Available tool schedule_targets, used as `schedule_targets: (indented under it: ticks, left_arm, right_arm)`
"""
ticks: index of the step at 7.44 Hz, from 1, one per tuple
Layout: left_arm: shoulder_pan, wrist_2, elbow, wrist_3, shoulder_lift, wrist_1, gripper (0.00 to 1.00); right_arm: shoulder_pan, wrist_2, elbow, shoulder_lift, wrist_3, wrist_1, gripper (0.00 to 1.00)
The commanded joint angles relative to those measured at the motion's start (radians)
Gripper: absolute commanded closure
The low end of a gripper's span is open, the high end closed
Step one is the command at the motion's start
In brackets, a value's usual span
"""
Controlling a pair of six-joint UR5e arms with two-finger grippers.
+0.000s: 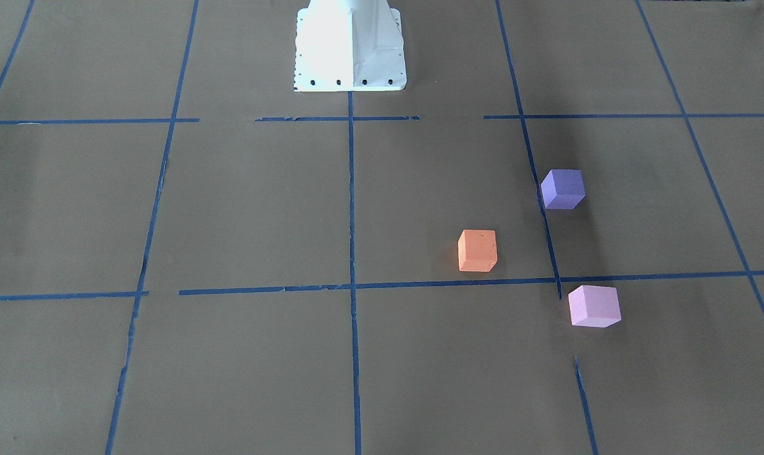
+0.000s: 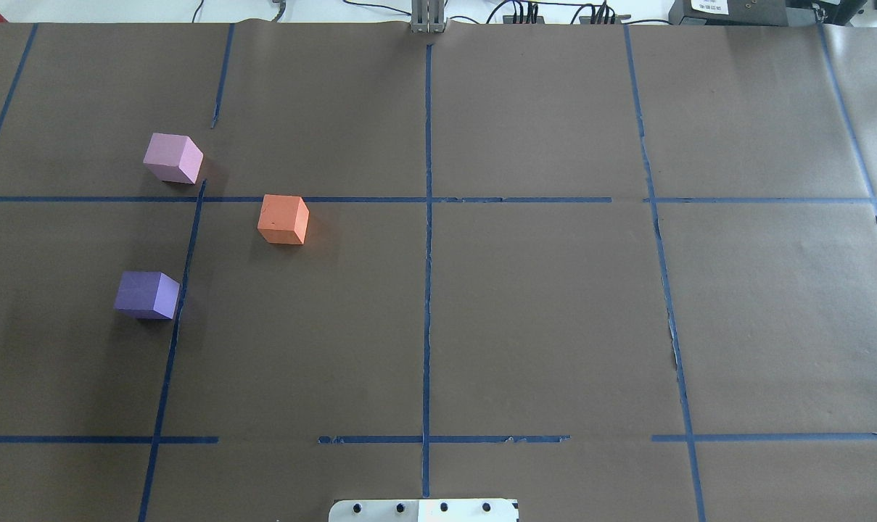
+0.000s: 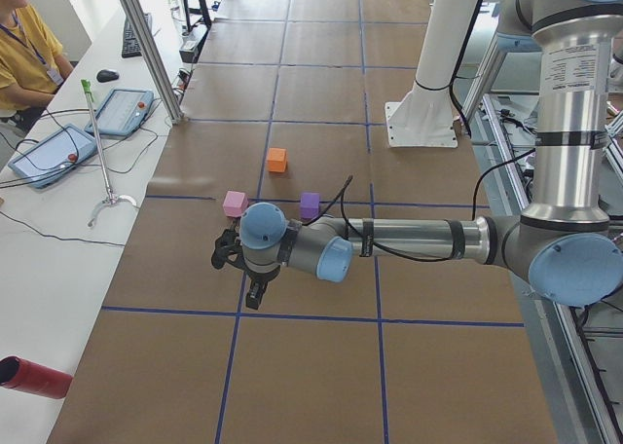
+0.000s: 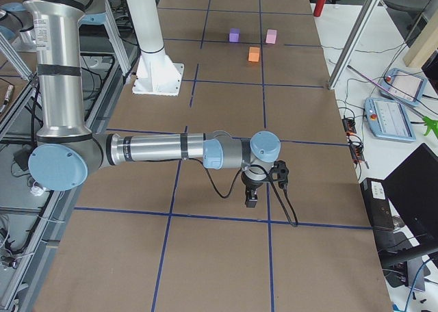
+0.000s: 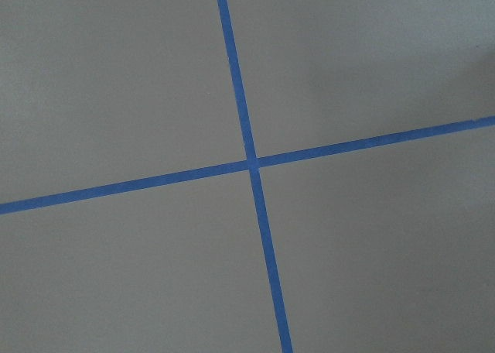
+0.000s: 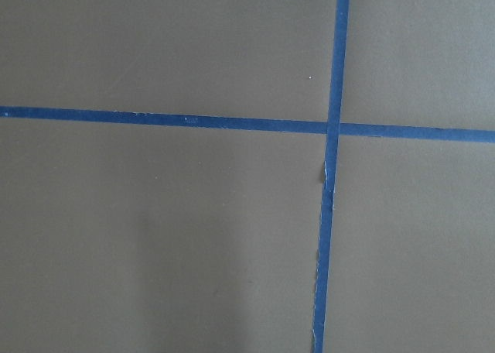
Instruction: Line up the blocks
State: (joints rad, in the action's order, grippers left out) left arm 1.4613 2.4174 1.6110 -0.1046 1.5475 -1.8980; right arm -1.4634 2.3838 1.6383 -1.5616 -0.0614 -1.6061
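Three cubes lie apart on the brown paper on my left side. The orange block (image 2: 283,219) (image 1: 477,250) is nearest the centre line. The violet-blue block (image 2: 147,294) (image 1: 563,188) lies closer to my base. The pale pink-lilac block (image 2: 173,158) (image 1: 594,306) lies farthest out. My left gripper (image 3: 255,293) hangs over the paper short of the blocks, towards the table's left end. My right gripper (image 4: 251,199) hangs far from them near the right end. Both show only in the side views, and both are open. Both wrist views show only paper and crossing blue tape.
The white robot base (image 1: 350,47) stands at the table's middle back. Blue tape lines (image 2: 427,217) grid the paper. An operator (image 3: 24,45), tablets (image 3: 49,155) and a red cylinder (image 3: 34,378) are on the white side bench. A metal post (image 3: 146,45) stands by the table edge.
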Motion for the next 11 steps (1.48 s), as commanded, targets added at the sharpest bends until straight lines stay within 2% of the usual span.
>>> schedule_targets:
  ticks: [1,4,5,6,7,10,11]
  left_arm:
    - [-0.143,-0.004,0.033,-0.25,0.106,-0.012,0.0]
    - [-0.315,-0.04,0.015,-0.55,0.363,0.0,0.0]
    - [-0.41,-0.094,0.009,-0.614,0.422,-0.003,0.0]
    - [-0.505,-0.2,0.01,-0.718,0.469,-0.003,0.0]
    - [-0.588,-0.269,-0.006,-0.872,0.512,-0.003,0.0]
    - [-0.674,-0.389,-0.095,-0.941,0.572,-0.001,0.0]
    - [-0.693,-0.397,-0.1,-0.954,0.572,0.0,0.0]
  right_arm:
    - [0.0,0.0,0.0,0.0,0.0,0.0,0.0]
    - [0.0,0.0,0.002,0.0,0.0,0.0,0.0]
    - [0.0,0.0,0.0,0.0,0.0,0.0,0.0]
    - [0.0,0.0,0.0,0.0,0.0,0.0,0.0]
    - [0.0,0.0,0.0,0.0,0.0,0.0,0.0]
    - [0.0,0.0,0.002,0.0,0.0,0.0,0.0]
    - [0.0,0.0,0.0,0.0,0.0,0.0,0.0]
